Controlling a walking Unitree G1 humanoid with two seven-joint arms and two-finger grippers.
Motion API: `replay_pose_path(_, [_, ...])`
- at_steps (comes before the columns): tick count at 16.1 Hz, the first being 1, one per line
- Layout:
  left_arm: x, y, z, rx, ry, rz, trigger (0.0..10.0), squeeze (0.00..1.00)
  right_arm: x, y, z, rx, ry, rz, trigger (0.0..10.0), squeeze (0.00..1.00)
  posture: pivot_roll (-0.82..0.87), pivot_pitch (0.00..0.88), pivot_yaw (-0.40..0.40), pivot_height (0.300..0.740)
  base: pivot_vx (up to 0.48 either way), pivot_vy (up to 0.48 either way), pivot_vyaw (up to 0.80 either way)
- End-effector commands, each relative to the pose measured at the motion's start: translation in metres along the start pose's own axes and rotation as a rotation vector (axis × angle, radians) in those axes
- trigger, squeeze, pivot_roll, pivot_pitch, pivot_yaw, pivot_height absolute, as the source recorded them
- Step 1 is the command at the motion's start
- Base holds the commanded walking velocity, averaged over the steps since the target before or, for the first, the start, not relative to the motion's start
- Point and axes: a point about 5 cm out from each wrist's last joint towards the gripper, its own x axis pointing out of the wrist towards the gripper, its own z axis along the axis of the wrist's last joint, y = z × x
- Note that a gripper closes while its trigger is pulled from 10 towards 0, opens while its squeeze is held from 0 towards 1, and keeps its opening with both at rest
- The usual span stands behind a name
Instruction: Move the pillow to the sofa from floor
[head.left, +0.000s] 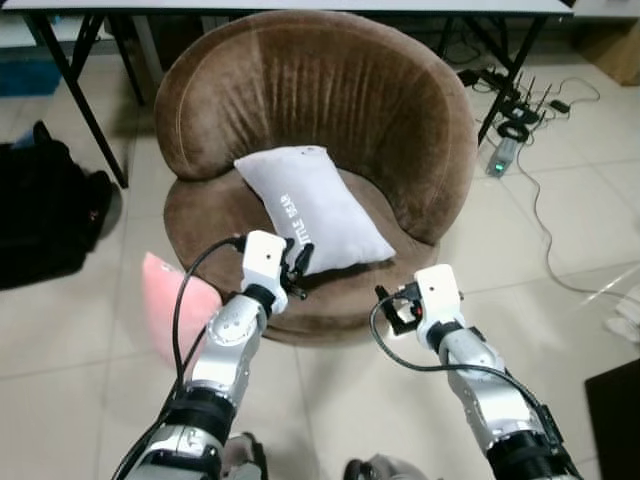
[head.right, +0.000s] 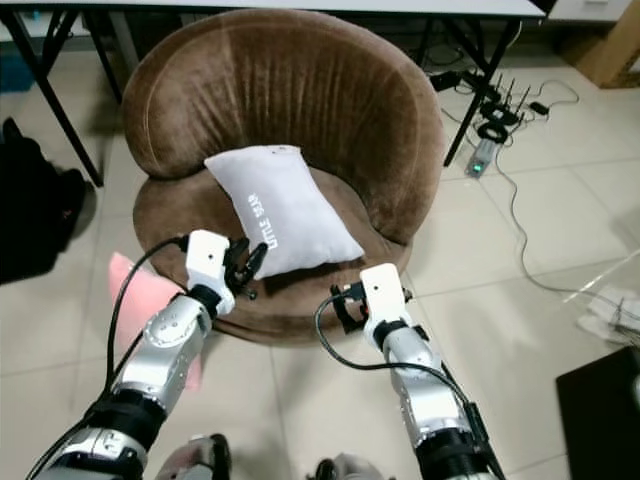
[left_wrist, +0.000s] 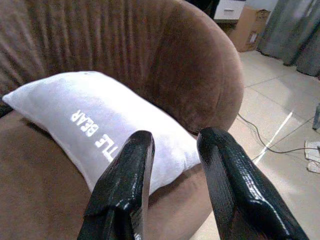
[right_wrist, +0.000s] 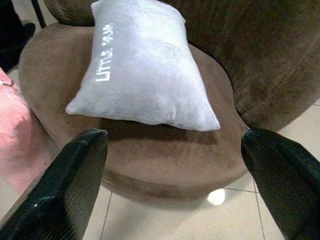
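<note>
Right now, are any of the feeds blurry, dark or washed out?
Eye views: sharp, evenly lit, grey pillow slightly bright. Left wrist view: its fingers soft up close, pillow lettering readable. Right wrist view: clear, with glare on the floor tile.

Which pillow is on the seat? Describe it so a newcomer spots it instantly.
Find the round brown velvet sofa chair in the middle of the tiled floor. On its seat lies the white pillow, leaning toward the backrest, with white lettering along one side. The other cushion, the pink pillow, sits on the floor at the chair's left.
</note>
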Motion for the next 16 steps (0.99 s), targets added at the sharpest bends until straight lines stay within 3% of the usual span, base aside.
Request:
replay_pose_path(1, [-0.0013,0.0015,0.0002,0.000,-0.006,0.010,10.0,0.00,-0.0011,-0.0017,0.0003,-0.013,0.009,0.000,10.0,0.00,0.05,0.134,-0.072,0.740,0.000,0.000,0.00])
replay_pose_path(12, [-0.0001,-0.0022,0.0044,-0.080,-0.047,0.004,10.0,0.00,-0.0038,-0.0026,-0.0034,-0.019,0.032,0.001,10.0,0.00,0.04,0.142,-0.069,0.740,0.000,0.000,0.00])
replay_pose_path(16, [-0.0003,0.0010,0.0054,-0.052,-0.049,0.031,10.0,0.00,-0.0043,-0.0026,-0.0043,-0.022,0.039,0.000,10.0,0.00,0.04,0.146,-0.071,0.740,-0.081,0.000,0.00])
